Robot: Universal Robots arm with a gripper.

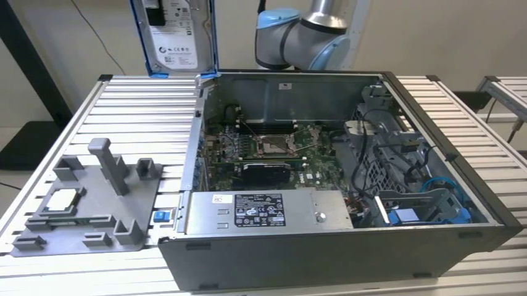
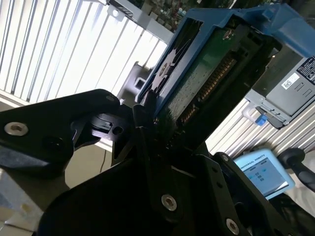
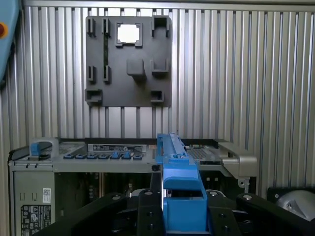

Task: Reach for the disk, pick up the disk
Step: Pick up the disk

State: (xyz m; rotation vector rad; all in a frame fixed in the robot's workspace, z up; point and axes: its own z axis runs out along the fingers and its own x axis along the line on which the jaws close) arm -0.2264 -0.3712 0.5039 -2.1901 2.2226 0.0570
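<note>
**Disk held upright above the computer case's rear corner**

The disk, a flat rectangular silver hard drive with a white printed label and bright blue plastic rails, is held upright and clear of the desk. It hangs above the rear corner of the open grey metal computer case, on the exterior view's left. It is gripped by the black end effector, whose fingers are closed against its blue-railed edge from both sides, as seen in both wrist views. The silver robot arm with light blue joint caps is seen behind the case's rear wall. On the ribbed aluminium desk, beside the case on the exterior view's left, a grey plastic fixture plate is laid. A small square silver chip is seated in the plate, well apart from the disk.
</note>
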